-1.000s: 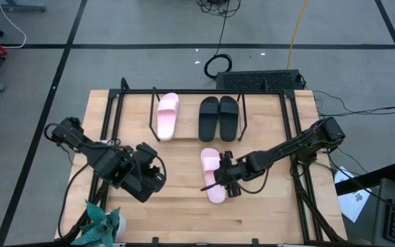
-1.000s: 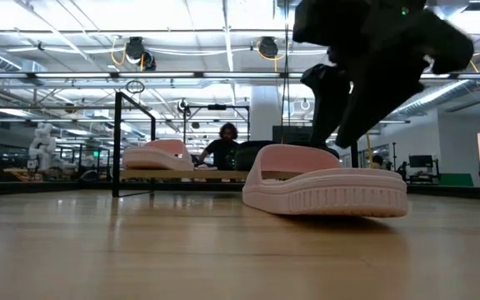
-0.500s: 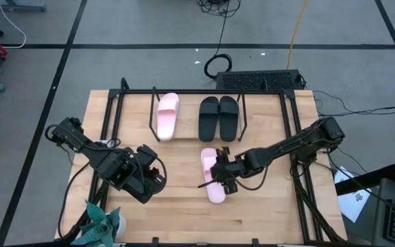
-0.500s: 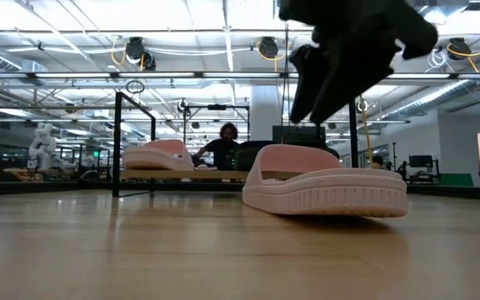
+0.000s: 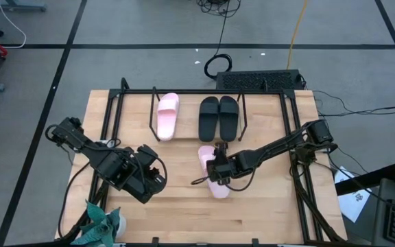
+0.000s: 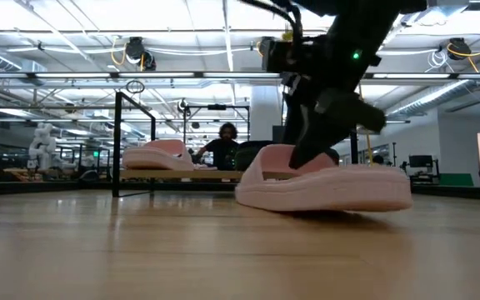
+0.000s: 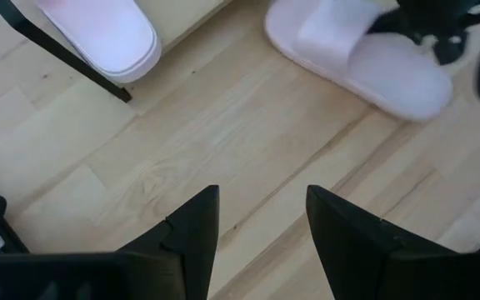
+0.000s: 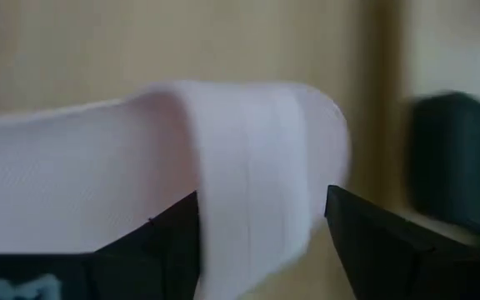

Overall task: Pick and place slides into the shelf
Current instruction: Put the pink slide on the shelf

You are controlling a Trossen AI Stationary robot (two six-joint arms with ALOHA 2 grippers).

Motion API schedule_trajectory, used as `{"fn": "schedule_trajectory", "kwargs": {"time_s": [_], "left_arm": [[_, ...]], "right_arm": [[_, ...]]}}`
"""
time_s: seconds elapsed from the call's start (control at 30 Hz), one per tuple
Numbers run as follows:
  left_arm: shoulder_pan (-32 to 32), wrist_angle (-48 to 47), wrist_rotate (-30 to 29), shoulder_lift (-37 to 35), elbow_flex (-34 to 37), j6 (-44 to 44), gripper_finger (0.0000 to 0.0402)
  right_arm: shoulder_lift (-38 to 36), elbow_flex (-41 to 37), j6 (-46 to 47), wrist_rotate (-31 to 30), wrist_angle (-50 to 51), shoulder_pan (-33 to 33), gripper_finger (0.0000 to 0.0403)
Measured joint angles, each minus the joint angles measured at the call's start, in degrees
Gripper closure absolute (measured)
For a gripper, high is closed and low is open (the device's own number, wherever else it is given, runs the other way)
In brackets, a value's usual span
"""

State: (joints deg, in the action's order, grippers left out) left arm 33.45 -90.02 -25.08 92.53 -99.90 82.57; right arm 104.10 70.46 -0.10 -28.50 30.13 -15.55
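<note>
Three slides shelved, one pink slide left.
The shelf (image 5: pixel 242 110) at 12 o'clock holds three; the right tool (image 5: pixel 213 171), spread, straddles the last pink slide (image 5: pixel 215 186) mid-surface; left tool (image 5: pixel 158 175) waits spread at 8 o'clock.

Four slides in all: two pale pink (image 5: pixel 167 115) (image 5: pixel 213 180), two black (image 5: pixel 208 117) (image 5: pixel 228 116). One shelf (image 5: pixel 151 103) of thin black rods. One wooden worktop (image 5: pixel 184 213). Two dark arms, one claw each: left claw (image 5: pixel 153 180), right claw (image 5: pixel 214 165). One person (image 6: pixel 222 146) in the room behind.
</note>
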Motion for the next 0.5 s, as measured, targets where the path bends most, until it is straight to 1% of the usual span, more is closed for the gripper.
{"fn": "schedule_trajectory", "kwargs": {"time_s": [0.07,0.1,0.17,0.27,0.33,0.37,0.4,0.5], "left_arm": [[0.0,0.0,0.0,0.0,0.0,0.0,0.022],[0.0,0.0,0.0,0.0,0.0,0.0,0.022],[0.0,0.0,0.0,0.0,0.0,0.0,0.022],[0.0,0.0,0.0,0.0,0.0,-0.1,0.022],[0.0,0.0,0.0,0.0,0.0,-0.1,0.022],[0.0,0.0,0.0,0.0,0.0,-0.1,0.022],[0.0,0.0,0.0,0.0,0.0,-0.1,0.022],[0.0,0.0,0.0,0.0,0.0,-0.5,0.022]], "right_arm": [[0.1,0.0,-0.2,-4.8,0.2,0.2,0.0188],[0.0,0.0,-0.4,-6.2,0.2,0.4,0.02],[0.0,0.0,-0.7,-7.0,0.0,0.9,0.0235],[0.0,0.0,-1.0,-5.5,0.0,1.2,0.0308],[0.0,0.0,-1.5,-2.4,-0.1,1.3,0.0362],[0.0,0.0,-1.7,-1.1,-0.3,1.3,0.0382],[0.0,0.0,-1.6,-0.2,-0.4,1.3,0.0391],[0.0,0.0,-0.4,-0.1,-0.8,1.3,0.039]]}}
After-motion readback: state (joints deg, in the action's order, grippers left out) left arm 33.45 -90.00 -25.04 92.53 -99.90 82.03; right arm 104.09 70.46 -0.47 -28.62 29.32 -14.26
